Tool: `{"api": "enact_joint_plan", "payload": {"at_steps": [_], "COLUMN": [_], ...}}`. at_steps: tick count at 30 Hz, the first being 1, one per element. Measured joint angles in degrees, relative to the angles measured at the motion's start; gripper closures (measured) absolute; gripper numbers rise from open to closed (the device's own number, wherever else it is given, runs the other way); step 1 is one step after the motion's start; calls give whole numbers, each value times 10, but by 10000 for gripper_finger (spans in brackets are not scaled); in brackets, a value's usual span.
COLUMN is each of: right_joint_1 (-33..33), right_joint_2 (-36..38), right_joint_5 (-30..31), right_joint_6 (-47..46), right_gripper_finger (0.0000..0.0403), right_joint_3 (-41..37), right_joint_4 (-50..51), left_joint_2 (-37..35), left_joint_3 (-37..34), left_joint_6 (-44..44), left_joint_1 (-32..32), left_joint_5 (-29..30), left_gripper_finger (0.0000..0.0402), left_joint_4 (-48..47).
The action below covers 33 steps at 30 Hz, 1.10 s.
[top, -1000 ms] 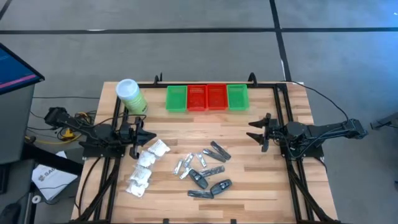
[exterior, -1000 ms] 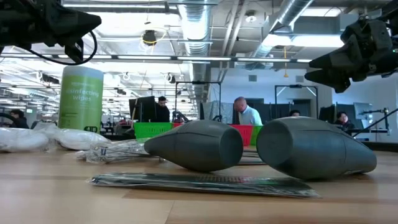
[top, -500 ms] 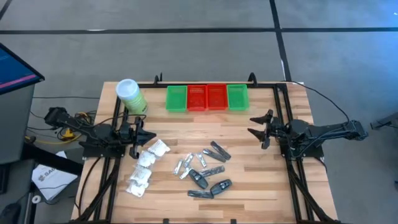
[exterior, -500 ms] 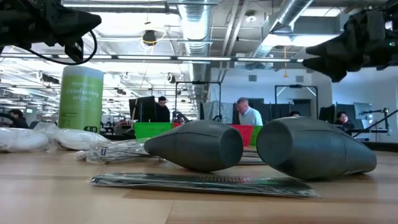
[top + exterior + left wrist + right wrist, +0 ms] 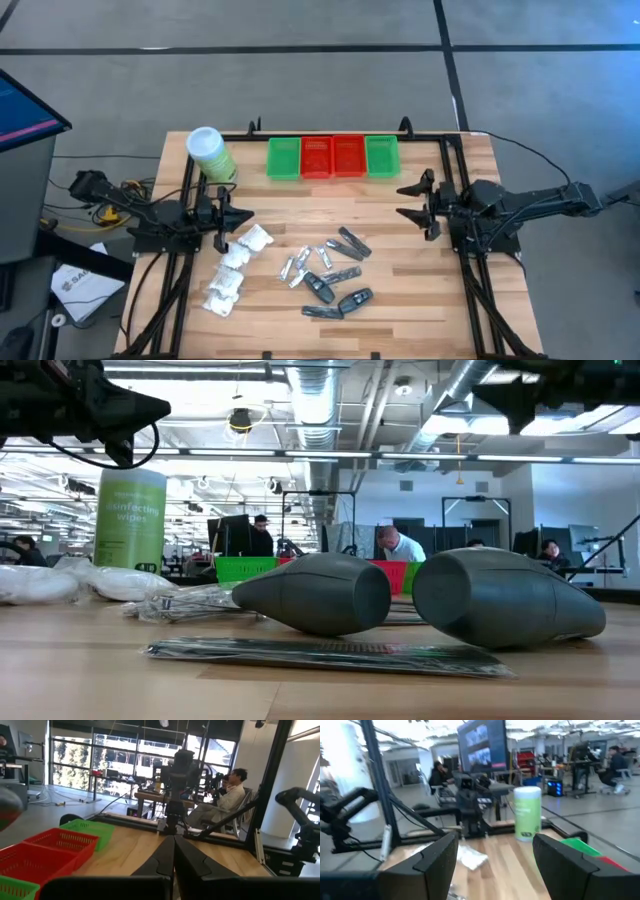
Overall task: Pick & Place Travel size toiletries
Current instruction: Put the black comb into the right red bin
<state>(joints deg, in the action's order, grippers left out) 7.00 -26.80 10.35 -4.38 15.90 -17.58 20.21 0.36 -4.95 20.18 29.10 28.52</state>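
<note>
The travel size toiletries lie loose on the wooden table's near middle: white puffy packets (image 5: 235, 268), silver foil sachets (image 5: 300, 265) and dark oblong pieces (image 5: 338, 290). In the low view two dark pieces (image 5: 322, 593) rest on their sides behind a flat sachet (image 5: 320, 653). My left gripper (image 5: 244, 215) hovers shut just beyond the white packets, its fingers closed together (image 5: 173, 851). My right gripper (image 5: 402, 201) is open in the air at the table's right, well above the wood, with nothing between its fingers (image 5: 495, 851).
Four small trays stand in a row at the far edge: green (image 5: 284, 158), two red (image 5: 332, 157), green (image 5: 382, 155). A tall light-green canister (image 5: 210, 153) stands at the far left. People sit at desks in the room beyond.
My right gripper has risen clearly and drifted a little toward the table's left, tipping upward as it went; it stays open. The toiletries have not moved.
</note>
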Motion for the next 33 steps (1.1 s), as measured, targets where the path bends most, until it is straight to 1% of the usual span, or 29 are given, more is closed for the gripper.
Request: {"api": "enact_joint_plan", "payload": {"at_steps": [5, 10, 13, 15, 16, 20, 23, 25, 27, 30, 33], "right_joint_1": [26, 41, 46, 42, 39, 27, 19, 20, 24, 25, 28], "right_joint_2": [-68, -134, -171, -197, -211, -275, -328, -359, -385, -415, -436], "right_joint_5": [0, -2, 2, 15, 23, 70, 78, 78, 78, 77, 78], "right_joint_6": [3, -34, -30, -38, -44, -47, -59, -62, -62, -66, -95], "right_gripper_finger": [154, 154, 154, 154, 154, 158, 175, 193, 215, 247, 273], "right_joint_3": [0, 2, 19, 46, 65, 156, 212, 233, 246, 252, 252], "right_joint_4": [-48, -140, -142, -117, -88, 108, 205, 230, 241, 251, 264], "left_joint_2": [25, 52, 71, 88, 98, 142, 187, 228, 271, 337, 397], "left_joint_3": [0, 0, 0, 0, 0, 1, 21, 41, 65, 106, 141], "left_joint_6": [0, -15, -16, -17, -18, -31, -54, -65, -75, -77, -75], "left_joint_1": [0, 0, 0, -4, -7, -27, -50, -66, -82, -99, -110], "left_joint_5": [0, 0, 0, 1, 1, -4, -18, -31, -57, -73, -88], "left_gripper_finger": [401, 401, 401, 401, 401, 401, 401, 399, 394, 378, 357], "left_joint_4": [4, 34, 65, 98, 115, 180, 183, 183, 183, 184, 183]}}
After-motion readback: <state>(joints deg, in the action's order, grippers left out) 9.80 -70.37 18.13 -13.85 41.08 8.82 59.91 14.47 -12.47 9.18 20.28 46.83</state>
